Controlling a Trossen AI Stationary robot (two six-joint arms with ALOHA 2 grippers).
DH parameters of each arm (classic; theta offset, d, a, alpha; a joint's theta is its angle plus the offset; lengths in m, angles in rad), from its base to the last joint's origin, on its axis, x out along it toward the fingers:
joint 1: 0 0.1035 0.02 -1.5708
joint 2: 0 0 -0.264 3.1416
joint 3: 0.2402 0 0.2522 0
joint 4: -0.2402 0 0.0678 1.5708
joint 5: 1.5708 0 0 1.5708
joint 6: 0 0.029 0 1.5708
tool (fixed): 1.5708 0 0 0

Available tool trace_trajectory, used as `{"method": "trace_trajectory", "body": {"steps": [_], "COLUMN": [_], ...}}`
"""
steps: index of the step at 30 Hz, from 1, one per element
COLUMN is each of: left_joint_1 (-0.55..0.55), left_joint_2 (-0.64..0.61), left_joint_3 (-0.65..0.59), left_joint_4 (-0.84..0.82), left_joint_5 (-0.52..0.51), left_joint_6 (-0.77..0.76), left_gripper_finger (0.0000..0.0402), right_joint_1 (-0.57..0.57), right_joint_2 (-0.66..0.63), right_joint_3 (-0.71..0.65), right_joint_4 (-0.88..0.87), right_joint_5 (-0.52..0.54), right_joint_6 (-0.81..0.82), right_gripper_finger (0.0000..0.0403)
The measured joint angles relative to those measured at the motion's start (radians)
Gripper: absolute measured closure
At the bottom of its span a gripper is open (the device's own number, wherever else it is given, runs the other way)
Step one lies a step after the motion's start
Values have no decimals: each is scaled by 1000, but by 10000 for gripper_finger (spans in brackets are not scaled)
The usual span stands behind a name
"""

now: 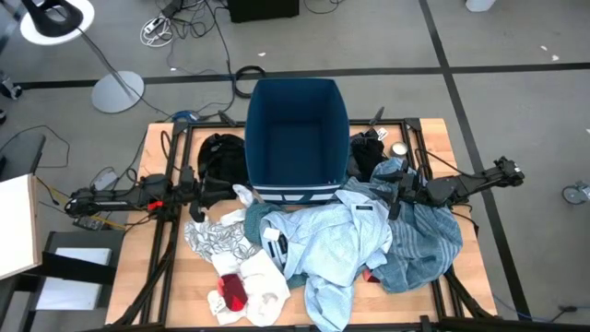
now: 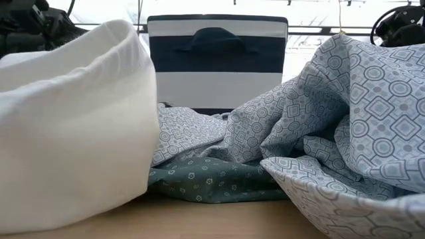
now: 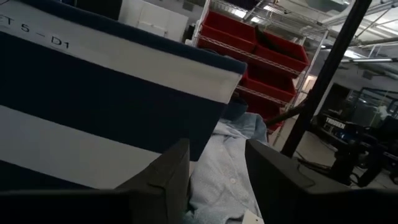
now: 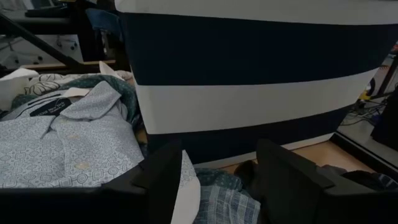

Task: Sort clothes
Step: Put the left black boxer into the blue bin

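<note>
The clothes lie in a pile on the table's near half, in front of the dark blue bin [image 1: 295, 138]. They are a light blue shirt [image 1: 336, 244], a teal striped cloth [image 1: 426, 242], a green shirt [image 1: 256, 221], a black-printed white cloth [image 1: 217, 242], a white cloth [image 1: 263, 281] and a small red piece [image 1: 233, 291]. Black garments [image 1: 221, 152] lie beside the bin. My left gripper [image 3: 217, 149] is open and empty left of the bin's near wall. My right gripper [image 4: 217, 152] is open and low over the pile at the bin's near right corner.
The bin [image 4: 249, 74] has navy and white stripes on its outer wall and stands upright at the table's far middle, between the two grippers. The dark frame rails [image 1: 166, 184] run along the table's sides. Cables and a lamp base [image 1: 118, 90] lie on the floor beyond the table.
</note>
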Motion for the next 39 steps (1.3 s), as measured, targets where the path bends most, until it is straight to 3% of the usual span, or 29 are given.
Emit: {"method": "trace_trajectory", "body": {"steps": [5, 9, 14, 19, 26, 33, 39], "left_joint_1": [0, 0, 0, 0, 2, 111, 294], "left_joint_2": [0, 0, 25, 134, 389, 603, 662], "left_joint_3": [2, 87, 290, 528, 838, 1034, 1019], "left_joint_4": [19, -40, -307, -606, -888, -1140, -1171], "left_joint_5": [-7, -130, -333, -566, -705, -704, -497], "left_joint_6": [31, 144, 207, 127, 57, 20, 37], "left_gripper_finger": [238, 238, 238, 238, 238, 238, 238], "right_joint_1": [0, 0, 0, 0, 0, 0, 0], "right_joint_2": [0, 0, 0, 0, 0, 0, 0], "right_joint_3": [0, 0, 0, 0, 0, 0, 0], "right_joint_4": [0, 0, 0, 0, 0, 0, 0], "right_joint_5": [0, 0, 0, 0, 0, 0, 0], "right_joint_6": [0, 0, 0, 0, 0, 0, 0], "right_gripper_finger": [192, 192, 192, 192, 192, 192, 192]}}
